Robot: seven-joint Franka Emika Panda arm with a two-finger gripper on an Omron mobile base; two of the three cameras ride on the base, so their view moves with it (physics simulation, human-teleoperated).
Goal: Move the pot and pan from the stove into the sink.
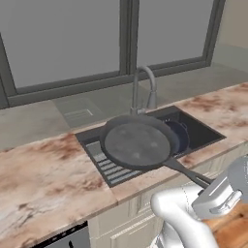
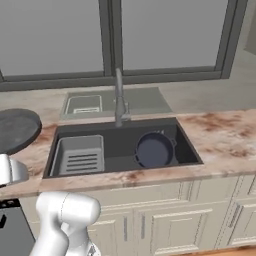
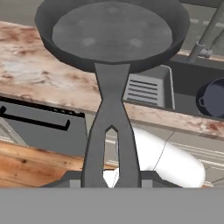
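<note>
My gripper (image 3: 111, 178) is shut on the long handle of the shallow dark grey pan (image 3: 111, 33) and holds it level in the air. In the right base view the pan (image 2: 16, 129) hangs over the counter just left of the sink (image 2: 187, 147). In the left base view the pan (image 1: 138, 144) overlaps the sink (image 1: 206, 131), with the gripper (image 1: 211, 185) at the handle's end. The dark blue-grey pot (image 2: 155, 150) stands upright in the right half of the basin and also shows as the pot (image 1: 180, 135) and the pot (image 3: 213, 98).
A grey slotted rack (image 2: 80, 156) fills the basin's left half. The curved faucet (image 2: 119, 100) rises behind the sink, under a window. Marbled counter (image 2: 225, 127) runs on both sides. A dark appliance front with a black handle (image 3: 37, 119) sits below the counter at the left.
</note>
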